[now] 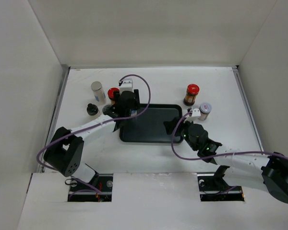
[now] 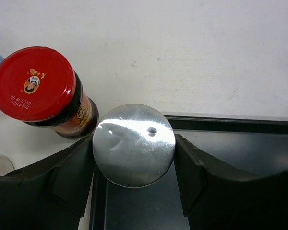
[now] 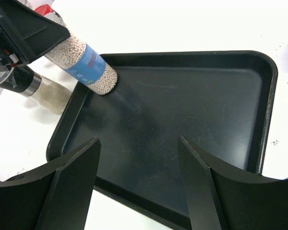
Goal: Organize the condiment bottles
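Note:
My left gripper (image 1: 126, 105) is shut on a silver-capped cylinder (image 2: 133, 144) of white beads with a blue label (image 3: 86, 62). It holds the cylinder upright, with the base at the far left corner of the black tray (image 1: 149, 127). A red-lidded dark jar (image 1: 113, 92) stands just left of it and also shows in the left wrist view (image 2: 38, 86). My right gripper (image 1: 175, 125) is open and empty over the tray's right side (image 3: 139, 143). A second red-lidded jar (image 1: 192, 94) and a silvery-lidded jar (image 1: 205, 110) stand right of the tray.
Left of the tray stand another silver-capped cylinder (image 1: 98, 91), a black-capped bottle (image 1: 91, 109) and a clear shaker (image 1: 107, 110), which is close to the tray's left rim (image 3: 43, 93). White walls enclose the table on three sides.

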`<move>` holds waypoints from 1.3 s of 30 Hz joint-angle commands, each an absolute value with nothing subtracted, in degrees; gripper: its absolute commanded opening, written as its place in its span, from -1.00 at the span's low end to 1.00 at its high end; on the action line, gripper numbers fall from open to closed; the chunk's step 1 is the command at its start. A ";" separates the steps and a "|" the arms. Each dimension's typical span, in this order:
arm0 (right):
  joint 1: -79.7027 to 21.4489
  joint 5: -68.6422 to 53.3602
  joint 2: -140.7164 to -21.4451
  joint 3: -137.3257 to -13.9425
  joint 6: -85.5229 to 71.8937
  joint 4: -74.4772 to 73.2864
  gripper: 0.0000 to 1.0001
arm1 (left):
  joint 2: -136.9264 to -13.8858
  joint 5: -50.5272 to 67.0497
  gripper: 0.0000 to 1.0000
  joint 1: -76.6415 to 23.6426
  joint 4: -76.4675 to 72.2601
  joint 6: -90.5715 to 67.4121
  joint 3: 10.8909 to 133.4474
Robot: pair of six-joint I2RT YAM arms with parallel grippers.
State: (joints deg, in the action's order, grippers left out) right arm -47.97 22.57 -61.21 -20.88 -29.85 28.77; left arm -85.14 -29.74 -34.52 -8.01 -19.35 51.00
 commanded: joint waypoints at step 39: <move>-48.21 22.50 -62.67 -22.41 -30.06 31.55 0.50 | -90.96 -24.61 0.70 -6.99 4.31 -24.87 69.87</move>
State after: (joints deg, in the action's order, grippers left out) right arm -48.03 22.55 -63.37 -20.88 -30.00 28.75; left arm -91.09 -24.97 -8.23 5.93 -24.49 66.70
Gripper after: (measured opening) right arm 0.746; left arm 0.857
